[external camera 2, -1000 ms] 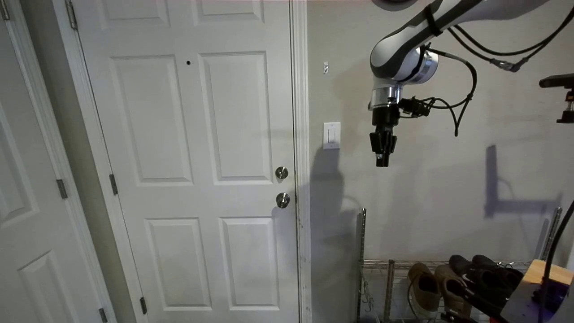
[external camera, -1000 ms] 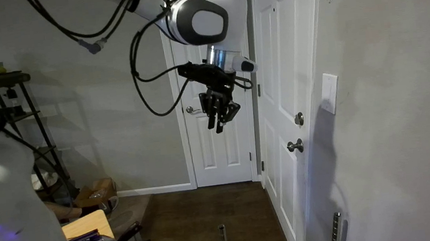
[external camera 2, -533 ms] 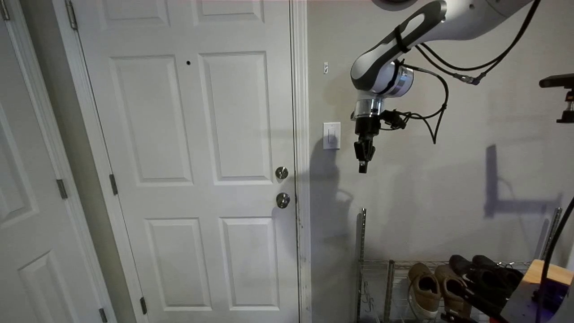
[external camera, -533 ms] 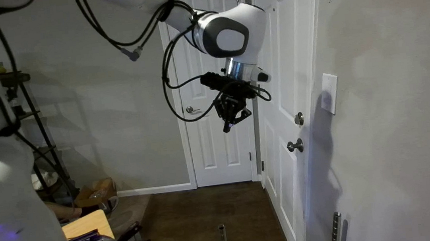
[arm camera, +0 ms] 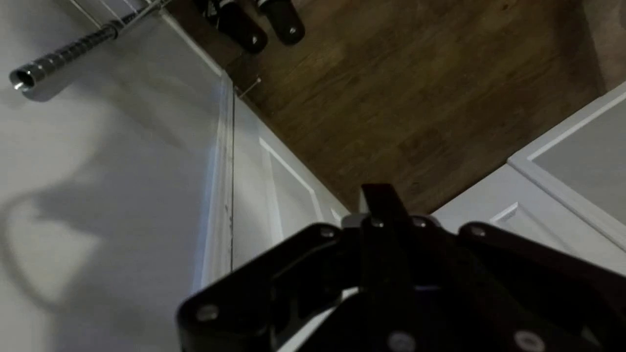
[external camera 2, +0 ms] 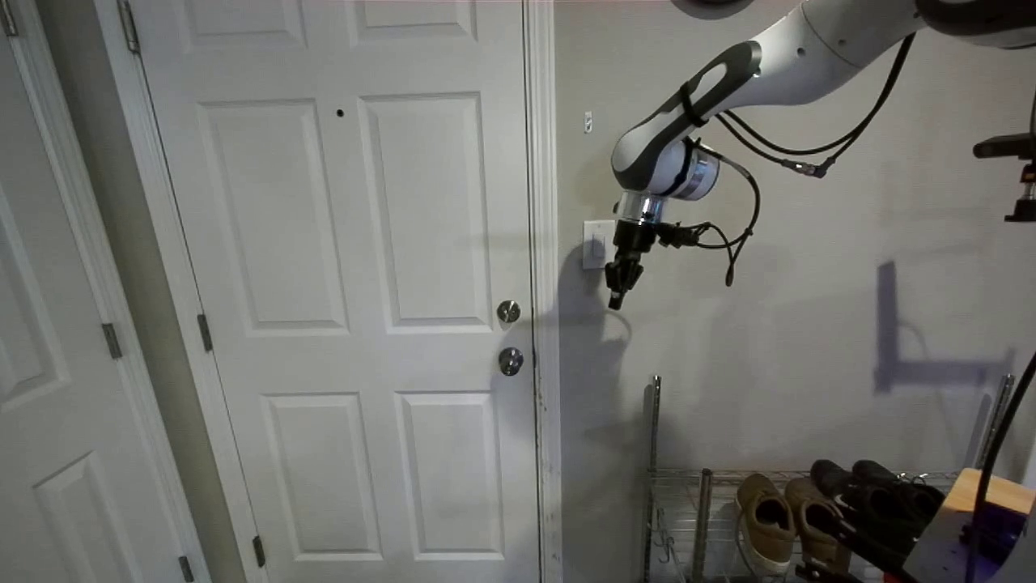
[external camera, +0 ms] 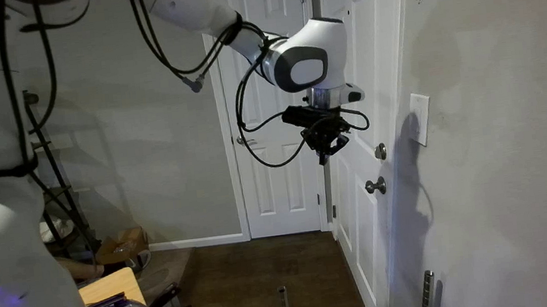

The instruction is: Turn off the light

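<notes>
Grey-beige wall (external camera 2: 769, 364) just beside the peepholed white door (external camera 2: 348, 340) bears the paddle light switch (external camera 2: 594, 243); it should prove stiff, smooth, easily pressed, so push its face rather than grasp; the gripper (external camera 2: 616, 303), drawn narrow and empty, hangs apart from that door.

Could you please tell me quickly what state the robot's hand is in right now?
Hand: closed, holding nothing that I can see.

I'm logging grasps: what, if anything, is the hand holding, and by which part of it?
Nothing is held: the hand is shut, and no object shows in its grip in any view.
</notes>
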Available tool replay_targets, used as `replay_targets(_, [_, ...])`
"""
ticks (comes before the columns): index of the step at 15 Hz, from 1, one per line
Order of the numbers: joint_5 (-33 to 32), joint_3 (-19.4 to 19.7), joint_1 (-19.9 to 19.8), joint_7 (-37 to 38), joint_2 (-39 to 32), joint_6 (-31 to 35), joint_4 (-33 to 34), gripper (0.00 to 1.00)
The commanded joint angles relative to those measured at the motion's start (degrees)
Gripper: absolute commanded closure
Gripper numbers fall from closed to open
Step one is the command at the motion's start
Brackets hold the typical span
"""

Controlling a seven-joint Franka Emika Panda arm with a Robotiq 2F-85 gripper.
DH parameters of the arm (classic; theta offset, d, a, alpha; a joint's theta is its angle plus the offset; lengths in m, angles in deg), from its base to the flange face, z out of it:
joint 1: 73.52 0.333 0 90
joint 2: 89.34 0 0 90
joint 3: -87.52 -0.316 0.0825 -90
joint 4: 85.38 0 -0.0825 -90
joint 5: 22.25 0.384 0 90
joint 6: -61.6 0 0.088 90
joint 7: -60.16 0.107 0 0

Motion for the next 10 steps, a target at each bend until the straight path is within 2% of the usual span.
replay_targets(1, [3.36, -2.45, -2.54, -3.63, -1.79, 9.05, -0.13, 0.99])
replay_targets(10, [8.58, -9.02, -7.57, -9.38, -4.81, 30.61, -1.56, 0.99])
